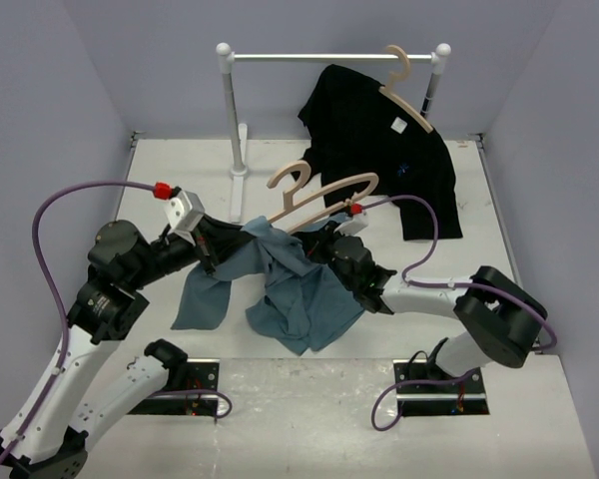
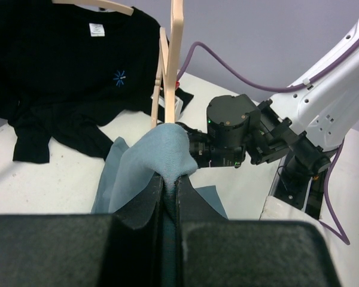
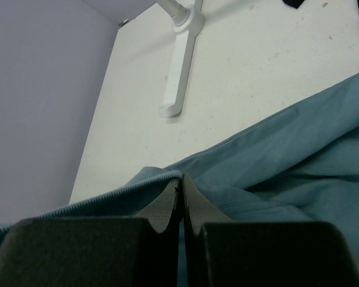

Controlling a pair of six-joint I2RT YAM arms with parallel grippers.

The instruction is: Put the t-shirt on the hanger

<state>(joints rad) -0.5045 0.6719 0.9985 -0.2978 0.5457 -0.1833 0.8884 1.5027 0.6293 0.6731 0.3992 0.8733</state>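
Both arms are in the middle of threading the hanger into the t-shirt, and neither shoulder is seated yet.

The t-shirt (image 1: 299, 294) lies bunched on the table (image 1: 180, 170) between the two arms, near the middle. Part of it is lifted off the surface. The left tool (image 2: 169, 194) is clenched on a raised hump of blue cloth, with the fabric running down between its fingers. The right tool (image 3: 180, 191) is clenched too, and appears to pinch a hem or fold of the t-shirt, since a thin line of blue shows between its fingers.

The hanger (image 2: 176, 60) stands tilted just beyond the two tools. Its near end is buried in the cloth the left tool holds up, and its hook and far shoulder are in the open. I cannot tell what props it. Behind, at the far right, a black shirt (image 1: 369, 140) hangs from its own hanger on the rail (image 1: 329, 57). It plays no part here.

The next move likely calls for the two tools to pull their grips apart and stretch the opening. The cloth then has to slide further along the wooden shoulder, and the hanger must not tip out. The bunched fabric will probably drag and fold, so slow, opposed pulls seem wiser than one long tug.
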